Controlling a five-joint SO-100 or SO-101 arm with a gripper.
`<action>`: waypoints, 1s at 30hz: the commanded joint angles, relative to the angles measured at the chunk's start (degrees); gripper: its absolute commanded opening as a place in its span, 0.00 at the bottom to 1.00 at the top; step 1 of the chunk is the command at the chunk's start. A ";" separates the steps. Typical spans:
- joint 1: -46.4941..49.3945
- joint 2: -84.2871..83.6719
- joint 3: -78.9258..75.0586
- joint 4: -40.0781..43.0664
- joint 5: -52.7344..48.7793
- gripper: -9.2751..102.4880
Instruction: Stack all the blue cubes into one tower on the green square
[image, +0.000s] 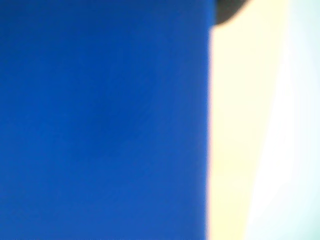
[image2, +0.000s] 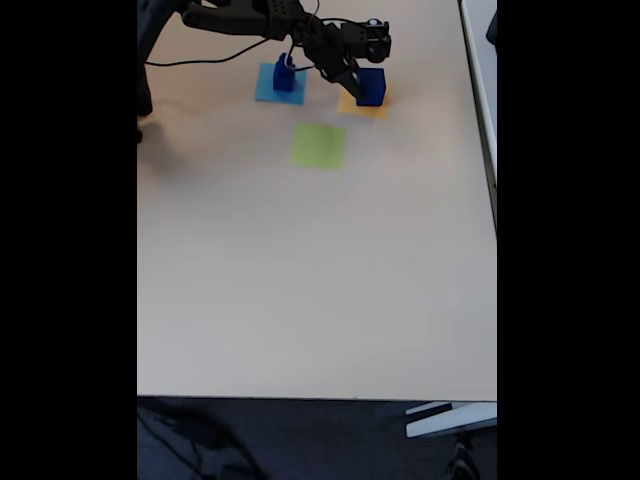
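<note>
In the fixed view a blue cube (image2: 373, 88) stands on the orange-yellow square (image2: 347, 104) at the far side of the table. My gripper (image2: 355, 79) is right at this cube's left side; its fingers are too small and dark to read. The wrist view is very close and blurred: the cube's blue face (image: 100, 120) takes up the left two thirds, with pale yellow paper (image: 235, 130) beside it. A second blue cube (image2: 285, 78) stands on the flat light-blue square (image2: 264, 90). The green square (image2: 319, 145) lies bare, nearer the camera than both cubes.
The black arm (image2: 250, 18) reaches in from the upper left, with a cable (image2: 190, 62) trailing on the table. The table's right edge (image2: 480, 120) runs well beyond the orange-yellow square. Wide open tabletop (image2: 320, 280) lies in front of the green square.
</note>
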 joint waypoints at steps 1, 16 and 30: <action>1.23 8.79 -0.09 1.41 -2.20 0.18; 6.86 21.97 0.09 18.11 -9.58 0.17; 8.35 35.68 19.78 17.84 -7.47 0.16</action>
